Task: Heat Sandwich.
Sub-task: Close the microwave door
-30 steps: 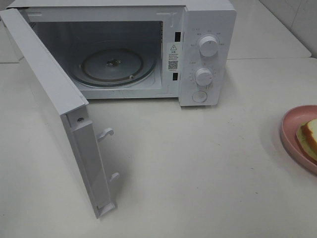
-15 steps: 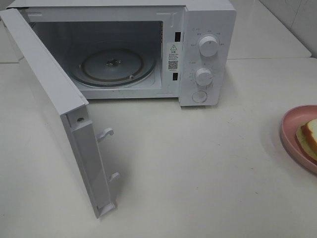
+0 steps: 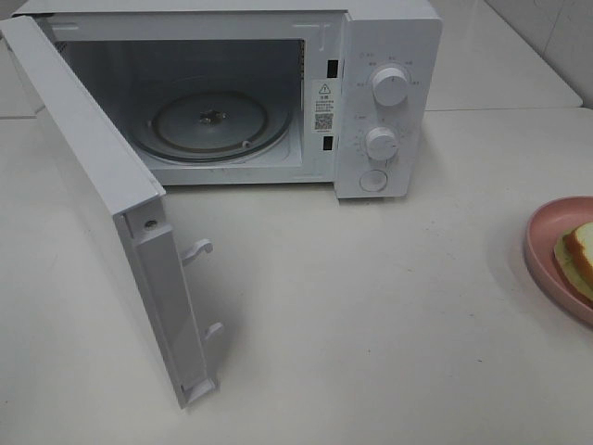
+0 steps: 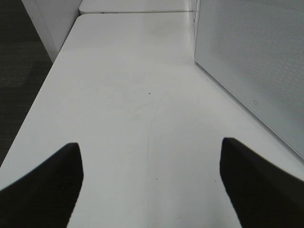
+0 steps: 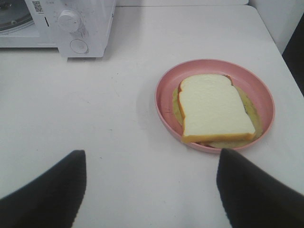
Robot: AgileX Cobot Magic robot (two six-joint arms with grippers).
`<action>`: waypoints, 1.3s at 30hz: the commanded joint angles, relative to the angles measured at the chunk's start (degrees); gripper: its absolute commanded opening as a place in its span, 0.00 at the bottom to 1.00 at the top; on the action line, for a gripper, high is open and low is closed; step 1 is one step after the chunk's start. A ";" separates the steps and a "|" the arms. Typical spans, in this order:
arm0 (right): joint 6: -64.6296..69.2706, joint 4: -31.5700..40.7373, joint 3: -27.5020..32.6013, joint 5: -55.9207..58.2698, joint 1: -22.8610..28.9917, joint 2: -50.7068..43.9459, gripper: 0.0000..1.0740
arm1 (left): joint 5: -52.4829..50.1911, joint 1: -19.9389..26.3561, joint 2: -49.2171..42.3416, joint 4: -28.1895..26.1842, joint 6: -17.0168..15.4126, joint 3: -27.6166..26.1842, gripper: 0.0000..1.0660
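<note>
the sandwich (image 5: 216, 108) lies on a pink plate (image 5: 166, 92) near the desk's (image 3: 371, 315) right edge; the microwave (image 3: 384, 56) door (image 3: 102, 185) stands open; both grippers' fingers (image 4: 45, 190) (image 5: 256, 194) spread wide, empty.

White bench (image 3: 371, 306): open white microwave (image 3: 389, 102) upper left, pink plate (image 3: 542, 241) at right edge.

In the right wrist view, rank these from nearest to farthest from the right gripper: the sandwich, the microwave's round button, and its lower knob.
Measured from the right gripper, whose jaws stand open:
1. The sandwich, on the pink plate just ahead of the gripper.
2. The round button, low on the microwave control panel, across the table.
3. The lower knob, just beyond that button on the same panel.
</note>
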 commanded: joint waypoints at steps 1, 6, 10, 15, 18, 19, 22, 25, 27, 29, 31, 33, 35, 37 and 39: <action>-0.80 -0.34 0.00 -0.29 -0.23 -1.49 0.69 | -2.98 0.00 -0.29 0.29 -0.11 -1.20 0.69; -0.80 -0.34 0.00 -0.29 -0.23 -1.49 0.68 | -9.57 0.00 -0.23 1.26 -0.11 -0.74 0.69; -0.80 -0.34 0.00 -0.29 -0.23 -1.49 0.67 | -15.47 0.00 -0.23 2.86 -0.11 1.03 0.69; -0.80 -0.34 0.00 -0.29 -0.23 -1.49 0.67 | -22.63 0.00 2.18 2.75 -0.11 3.61 0.69; -0.80 -0.34 0.00 -0.29 -0.23 -1.49 0.67 | -27.16 -0.92 6.02 2.35 -0.17 4.93 0.69; -0.80 -0.34 0.00 -0.29 -0.23 -1.49 0.67 | -27.16 -0.92 6.02 2.35 -0.17 4.93 0.69; -0.80 -0.34 0.00 -0.29 -0.23 -1.49 0.67 | -31.91 -3.32 10.66 2.18 -0.23 5.90 0.69; -0.80 -0.34 0.00 -0.29 -0.23 -1.49 0.67 | -34.49 -4.53 13.24 2.18 -0.23 6.19 0.69; -0.80 -0.34 0.00 -0.29 -0.23 -1.49 0.67 | -39.08 -6.19 17.70 2.12 -0.23 6.25 0.69; -0.80 -0.34 0.00 -0.29 -0.23 -1.49 0.67 | -40.28 -6.59 19.37 2.01 -0.23 6.25 0.69; -0.80 -0.34 0.00 -0.29 -0.23 -1.49 0.67 | -44.18 -7.79 23.89 0.97 -0.23 6.25 0.69; -0.80 -0.34 0.00 -0.29 -0.23 -1.49 0.67 | -46.81 -8.19 26.87 -0.23 -0.23 6.25 0.69; -0.80 -0.34 0.00 -0.29 -0.23 -1.49 0.67 | -50.13 -8.42 30.14 -1.38 -0.23 6.59 0.69; -0.80 -0.34 0.00 -0.29 -0.23 -1.49 0.67 | -54.14 -8.82 33.06 -2.46 -0.29 7.33 0.69; -0.80 -0.34 0.00 -0.29 -0.23 -1.49 0.67 | -56.26 -9.22 34.72 -2.81 -0.34 8.02 0.69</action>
